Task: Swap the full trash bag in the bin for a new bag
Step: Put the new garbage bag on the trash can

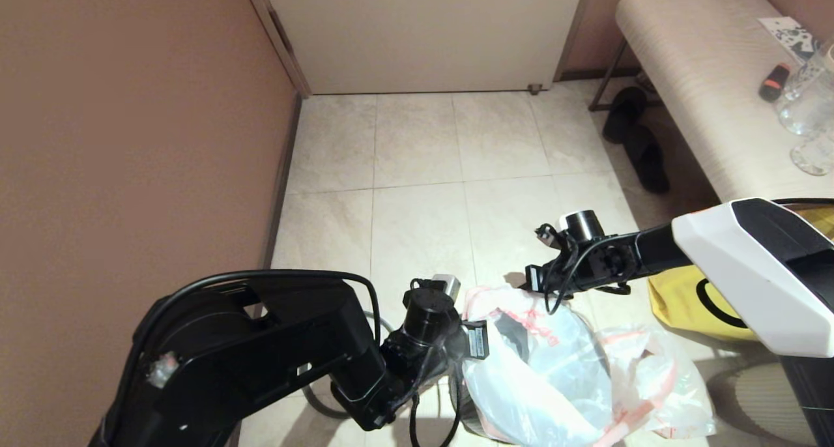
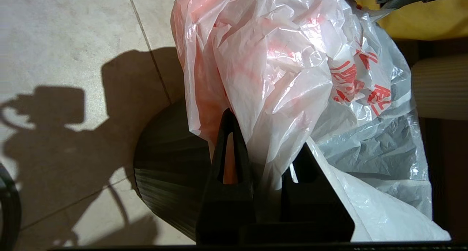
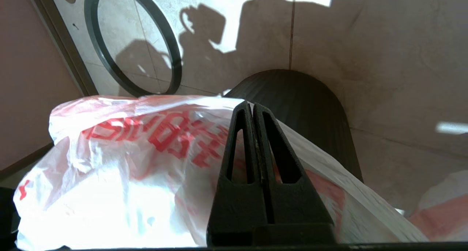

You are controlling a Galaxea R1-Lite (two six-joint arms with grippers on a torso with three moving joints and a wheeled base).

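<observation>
We find the new bag draped over the bin, its pink hem bunched on top, mouth not yet spread. The left gripper pinches a fold of that film at the bin's left side; the right gripper, fingers pressed flat together on the hem, sits at the far side. The bag lies directly between both. We judge the hem must be drawn outward over the rim. The full trash bag lies just right, the grey hoop left by the wall.
</observation>
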